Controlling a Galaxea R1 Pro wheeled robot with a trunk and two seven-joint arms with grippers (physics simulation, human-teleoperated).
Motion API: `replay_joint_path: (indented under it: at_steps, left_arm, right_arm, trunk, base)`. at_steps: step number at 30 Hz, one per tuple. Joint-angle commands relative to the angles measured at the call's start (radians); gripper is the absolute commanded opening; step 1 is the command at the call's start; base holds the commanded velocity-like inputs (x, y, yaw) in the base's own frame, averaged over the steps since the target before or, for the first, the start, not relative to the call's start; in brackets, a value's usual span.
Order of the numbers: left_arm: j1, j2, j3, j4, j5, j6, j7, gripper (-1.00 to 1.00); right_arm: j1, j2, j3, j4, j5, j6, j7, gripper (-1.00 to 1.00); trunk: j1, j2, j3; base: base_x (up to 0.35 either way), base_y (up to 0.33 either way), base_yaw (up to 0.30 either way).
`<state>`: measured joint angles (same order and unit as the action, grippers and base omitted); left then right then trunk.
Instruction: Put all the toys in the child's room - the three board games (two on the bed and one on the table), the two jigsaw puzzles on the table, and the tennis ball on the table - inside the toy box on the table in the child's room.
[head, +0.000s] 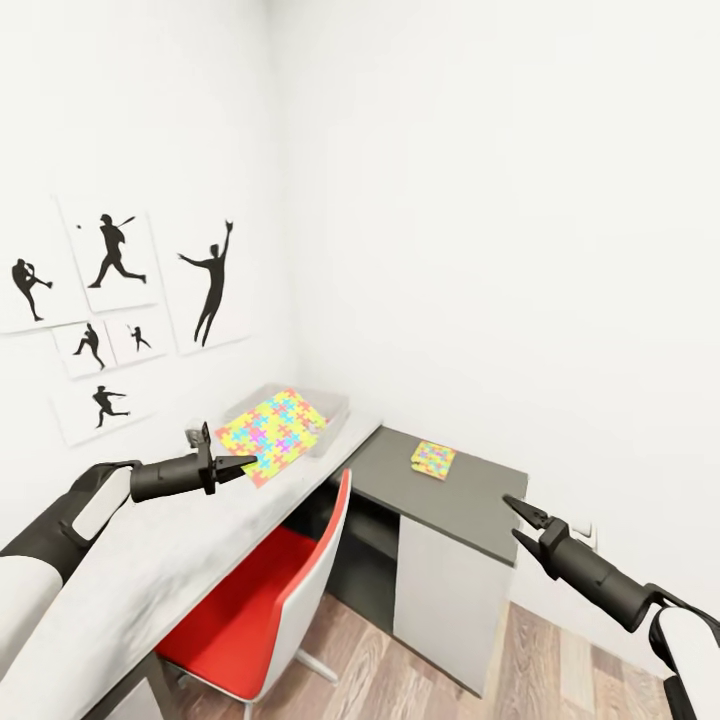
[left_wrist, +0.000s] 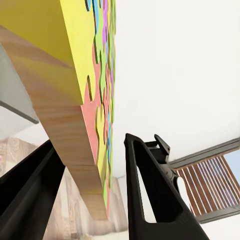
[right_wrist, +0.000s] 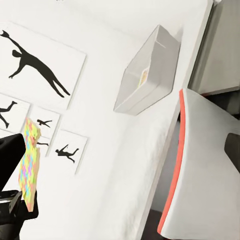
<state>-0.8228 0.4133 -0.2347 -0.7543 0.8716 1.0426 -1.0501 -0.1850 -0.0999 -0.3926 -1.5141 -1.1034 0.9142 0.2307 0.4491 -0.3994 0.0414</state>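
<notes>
Left gripper (head: 243, 464) jaws pinch the big jigsaw puzzle (head: 273, 433) by its near edge, short of the toy box (head: 335, 407), far on the counter (head: 150, 570); stiff, light, likely tips. Right gripper (head: 518, 520) jaws parted, empty.

A red-seated chair (head: 262, 600) with a white shell back sits low in the frame, left of centre, its seat tucked partly under the pale desk edge. In the right wrist view the same chair back shows at the lower right, a red strip running down its edge. A white star base peeks out beneath it in the head view, on the wood planks along the bottom. At the lower right of the left wrist view is a slatted wooden blind (left_wrist: 210, 182) in a dark frame.
</notes>
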Motion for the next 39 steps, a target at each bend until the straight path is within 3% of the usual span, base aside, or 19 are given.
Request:
replay_joint_path:
  at_steps: [1, 7, 9, 11, 13, 22, 28, 39]
  left_arm:
    - [-0.001, 0.000, -0.003, 0.001, 0.003, 0.004, -0.004, -1.00]
    - [-0.001, -0.002, -0.006, 0.001, 0.003, 0.004, -0.004, -1.00]
    - [-0.001, -0.003, -0.008, 0.000, 0.003, 0.004, -0.004, -1.00]
    - [-0.001, -0.003, -0.008, 0.000, 0.003, 0.004, -0.004, -1.00]
    - [-0.001, -0.004, -0.009, 0.000, 0.003, 0.004, -0.004, -1.00]
    - [-0.001, -0.005, -0.010, 0.000, 0.004, 0.004, -0.004, -1.00]
    - [-0.001, -0.005, -0.010, 0.000, 0.003, 0.004, -0.004, -1.00]
    - [-0.001, -0.007, -0.011, 0.000, 0.003, 0.004, -0.004, -1.00]
  right_arm:
    - [-0.001, 0.000, -0.002, 0.000, 0.008, 0.005, 0.008, 1.00]
    - [-0.007, -0.023, -0.011, -0.033, 0.007, 0.028, 0.010, 1.00]
    - [-0.013, -0.063, -0.012, -0.057, 0.007, 0.098, 0.004, 1.00]
    - [-0.022, -0.135, -0.007, -0.066, 0.001, 0.127, -0.036, 1.00]
    - [-0.020, -0.160, -0.003, -0.068, -0.003, 0.133, -0.059, 1.00]
    - [-0.017, -0.157, 0.000, -0.069, -0.005, 0.133, -0.068, 1.00]
    - [-0.022, -0.156, 0.059, -0.069, -0.003, 0.125, -0.074, 1.00]
    - [-0.022, -0.137, 0.065, -0.069, -0.002, 0.126, -0.073, 1.00]
  trunk:
    - [0.001, -0.001, 0.000]
    - [0.001, -0.001, 0.000]
    - [0.001, -0.001, 0.000]
    - [0.001, -0.001, 0.000]
    - [0.001, -0.001, 0.000]
    - [0.001, -0.001, 0.000]
    - [0.001, -0.001, -0.005]
    - [0.001, -0.001, -0.014]
  base:
    - [0.283, 0.000, 0.000]
    - [0.184, 0.000, 0.000]
    - [0.124, 0.000, 0.000]
    - [0.115, 0.000, 0.000]
    - [0.112, 0.000, 0.000]
    - [0.109, 0.000, 0.043]
    - [0.115, -0.012, 0.146]
    - [0.156, -0.026, 0.008]
